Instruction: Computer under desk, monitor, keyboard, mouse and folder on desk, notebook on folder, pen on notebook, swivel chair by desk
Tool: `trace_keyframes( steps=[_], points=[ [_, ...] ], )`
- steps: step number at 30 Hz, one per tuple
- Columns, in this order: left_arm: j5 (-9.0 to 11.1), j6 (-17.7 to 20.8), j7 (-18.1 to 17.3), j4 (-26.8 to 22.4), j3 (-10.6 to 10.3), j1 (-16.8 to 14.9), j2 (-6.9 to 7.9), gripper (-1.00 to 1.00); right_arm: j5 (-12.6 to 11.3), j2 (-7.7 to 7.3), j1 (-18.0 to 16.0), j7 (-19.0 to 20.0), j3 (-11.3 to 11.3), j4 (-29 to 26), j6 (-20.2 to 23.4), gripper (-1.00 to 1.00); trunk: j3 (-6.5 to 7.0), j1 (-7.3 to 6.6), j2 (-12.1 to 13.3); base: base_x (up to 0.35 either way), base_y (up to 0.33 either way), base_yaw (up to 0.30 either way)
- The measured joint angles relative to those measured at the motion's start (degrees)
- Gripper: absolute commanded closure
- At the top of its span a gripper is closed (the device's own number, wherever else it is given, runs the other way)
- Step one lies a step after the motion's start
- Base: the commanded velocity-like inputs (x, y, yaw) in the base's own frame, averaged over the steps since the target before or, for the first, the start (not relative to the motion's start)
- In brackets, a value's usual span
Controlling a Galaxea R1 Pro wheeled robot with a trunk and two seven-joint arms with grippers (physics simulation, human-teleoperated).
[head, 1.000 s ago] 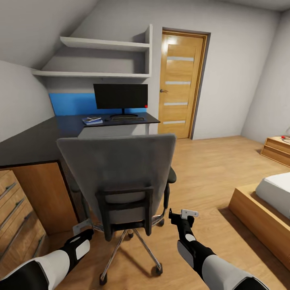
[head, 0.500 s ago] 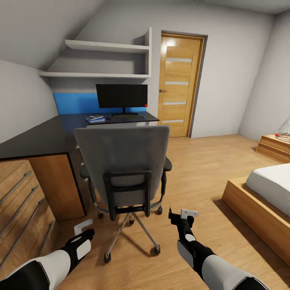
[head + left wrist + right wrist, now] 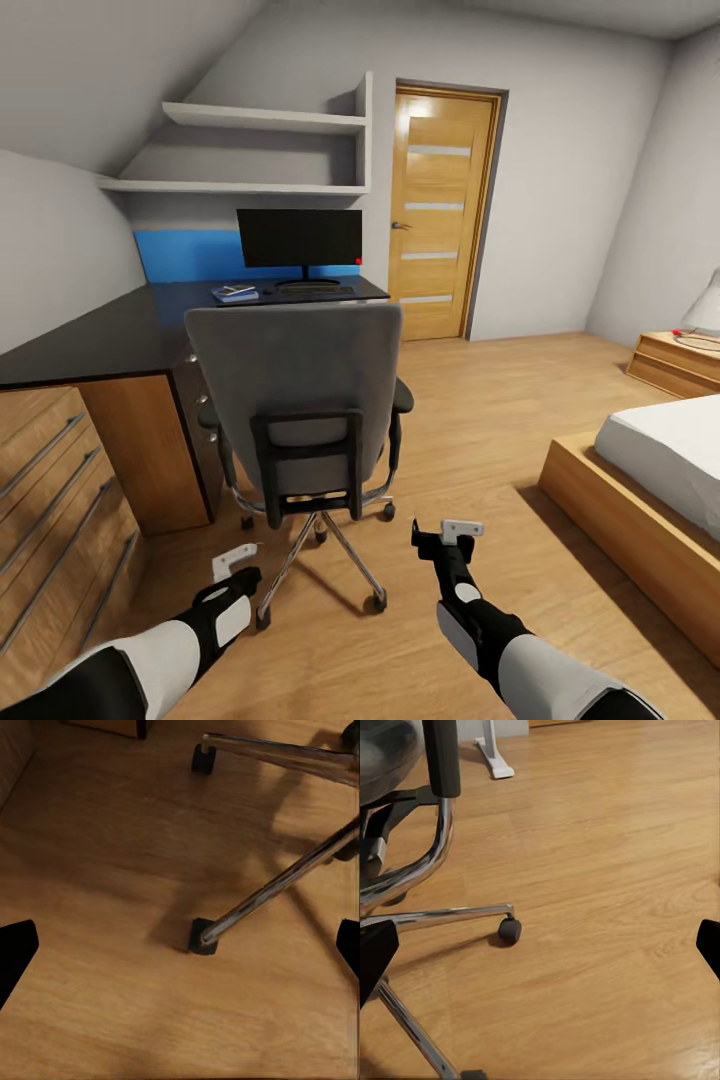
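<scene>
Wooden floor (image 3: 480,420) runs under both grippers, the left (image 3: 236,562) and right (image 3: 452,532) each spread apart and empty. Beyond them the swivel chair (image 3: 295,385) stands at the desk (image 3: 110,335) edge. At the desk's far end sits the monitor (image 3: 300,238), with the keyboard (image 3: 315,291) before it and the folder (image 3: 234,295) near the keyboard.

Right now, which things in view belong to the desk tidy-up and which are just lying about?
Job:
swivel chair
desk
monitor
keyboard
folder, with small items stacked on it

Not the job:
door
bed
wall shelves
wooden drawer chest
</scene>
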Motion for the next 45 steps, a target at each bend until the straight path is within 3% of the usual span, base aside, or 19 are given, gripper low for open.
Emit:
trace_keyframes(
  steps=[4, 8, 12, 14, 22, 31, 40, 45],
  points=[
    [-6.53, -0.86, 0.02, -0.02, -0.07, 0.0, -2.19, -1.0, 2.67, 0.89, 0.64, 2.55, 0.44, 0.81, 0.1, -1.0, 0.0, 0.0, 0.0, -0.002, -0.001, 0.0],
    [-9.22, -3.18, 0.06, -0.02, -0.06, 0.0, -3.18, -1.0, 5.83, 2.11, 0.91, 4.88, 0.71, 2.2, 0.23, -1.0, 0.0, 0.0, 0.0, 0.0, 0.0, 0.0],
    [-9.94, -4.29, 0.07, -0.02, -0.06, 0.0, -3.98, -1.0, 8.55, 3.6, 0.98, 6.63, 0.75, 3.77, 0.21, -1.0, 0.0, 0.0, 0.0, 0.0, 0.0, 0.0],
    [-10.18, -4.66, 0.07, -0.02, -0.06, 0.0, -5.49, -1.0, 10.71, 4.6, 1.06, 7.16, 0.74, 4.73, 0.19, -1.0, 0.0, 0.0, 0.0, 0.0, 0.0, 0.0],
    [-10.5, -4.77, 0.12, -0.02, -0.05, 0.0, -6.82, -1.0, 11.96, 4.6, 1.09, 7.25, 1.03, 4.71, 0.0, -1.0, 0.0, 0.0, 0.0, 0.0, 0.0, 0.0],
    [-10.9, -4.69, 0.23, -2.58, -0.1, 0.01, -7.19, -1.0, 12.6, 4.6, 1.09, 6.94, 1.75, 2.21, 0.83, -1.0, 0.0, 0.0, 0.0, 0.0, 0.0, 0.0],
    [-10.67, -2.5, 0.63, -3.5, 0.27, 0.01, -6.64, -1.0, 12.46, 4.6, 0.96, 6.97, 1.81, -10.2, 16.8, -1.0, 0.0, 0.0, 0.0, 0.0, 0.0, 0.0],
    [-10.67, -0.34, 0.68, -4.07, 0.33, 0.01, -6.44, -1.0, 12.14, 4.6, 0.94, 7.14, 1.81, -12.01, 19.11, -1.0, 0.0, 0.0, 0.0, 0.0, 0.0, 0.0]
  ],
)
